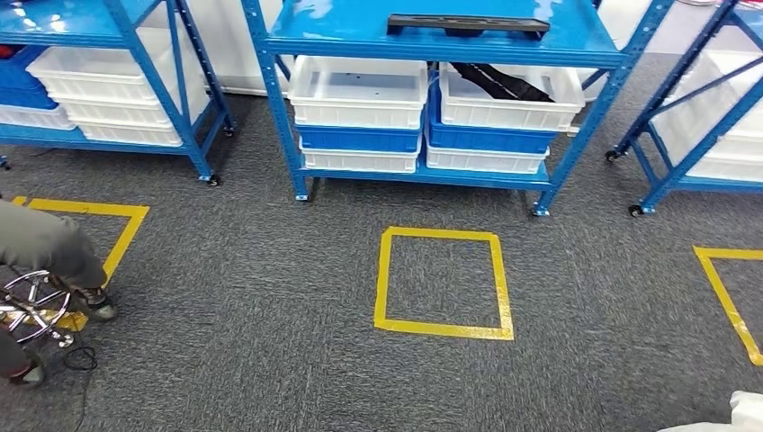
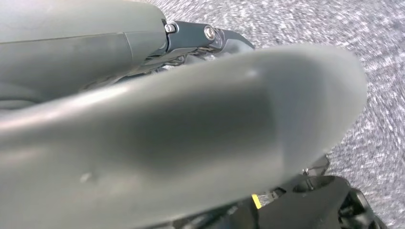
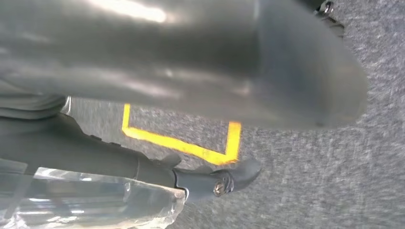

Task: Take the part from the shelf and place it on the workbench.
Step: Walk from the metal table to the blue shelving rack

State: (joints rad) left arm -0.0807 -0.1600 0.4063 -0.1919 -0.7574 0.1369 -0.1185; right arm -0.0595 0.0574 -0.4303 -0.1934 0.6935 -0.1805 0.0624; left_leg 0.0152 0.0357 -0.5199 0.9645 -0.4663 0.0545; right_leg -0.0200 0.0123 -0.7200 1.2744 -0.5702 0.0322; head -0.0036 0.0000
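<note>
part (image 1: pixel 468 24): long black bar flat on top of blue shelf (image 1: pixel 576 45) | below: white bins (image 1: pixel 358 90), blue bins | yellow floor square (image 1: pixel 444 283) between robot and shelf | person's legs, stool (image 1: pixel 31 306) at left | left robot hand (image 2: pixel 181 138), right robot hand (image 3: pixel 191 62): finger state cannot tell, carpet behind

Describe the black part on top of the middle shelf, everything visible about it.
The black part is a long, flat, dark bar, matte like plastic or painted metal. It lies flat and lengthwise on the top deck of the middle blue shelf, toward its right half, with a shallow step or bracket under its middle. Nothing but the deck touches it. Its finer detail is too small to make out.
</note>
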